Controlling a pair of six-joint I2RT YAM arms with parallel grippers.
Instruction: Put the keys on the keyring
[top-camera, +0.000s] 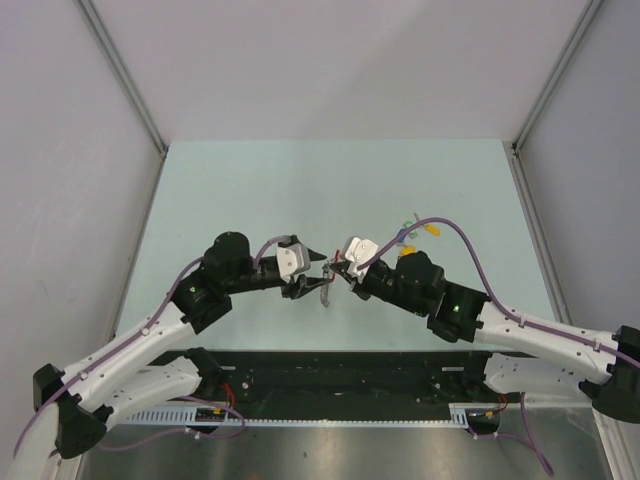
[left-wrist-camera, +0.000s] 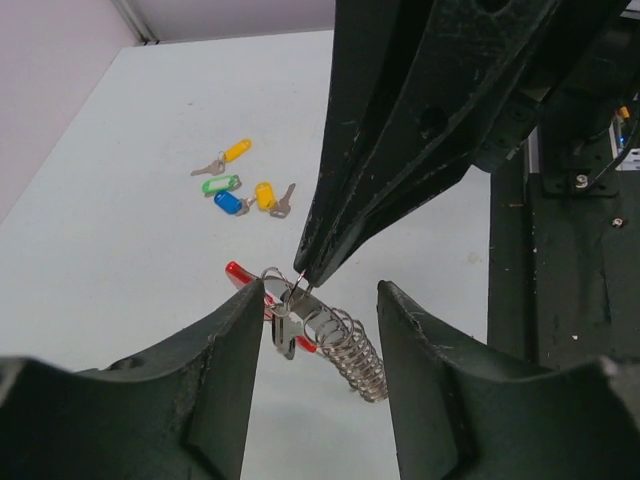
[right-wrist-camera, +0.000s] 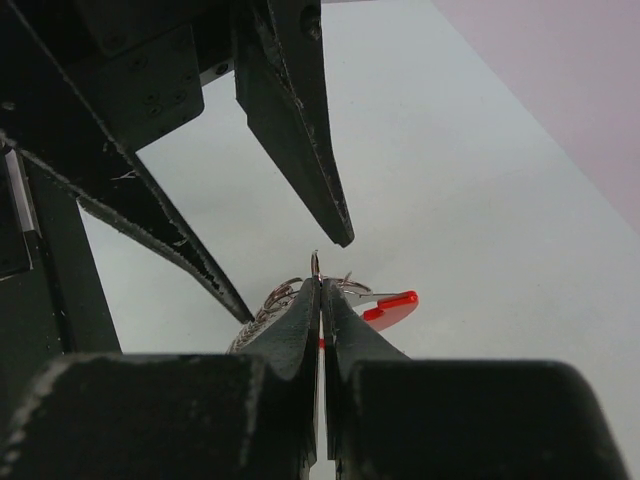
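Note:
The keyring (left-wrist-camera: 238, 272), a red tab with a silvery ring and a coiled metal spring (left-wrist-camera: 355, 350), hangs well above the table. My right gripper (right-wrist-camera: 321, 285) is shut on its thin metal ring and comes in from above in the left wrist view (left-wrist-camera: 308, 272). The left gripper (left-wrist-camera: 320, 310) is open, one finger on each side of the keyring, and daylight shows beside the spring. The keys (left-wrist-camera: 240, 190) lie loose on the table beyond, with yellow, green and blue heads. In the top view both grippers (top-camera: 318, 275) (top-camera: 336, 270) meet at mid-table, with the keys (top-camera: 410, 238) to the right.
The pale green table (top-camera: 250, 190) is walled by grey panels on three sides. The black base frame (top-camera: 330, 365) of the arms runs along the near edge. Purple cables loop over both arms.

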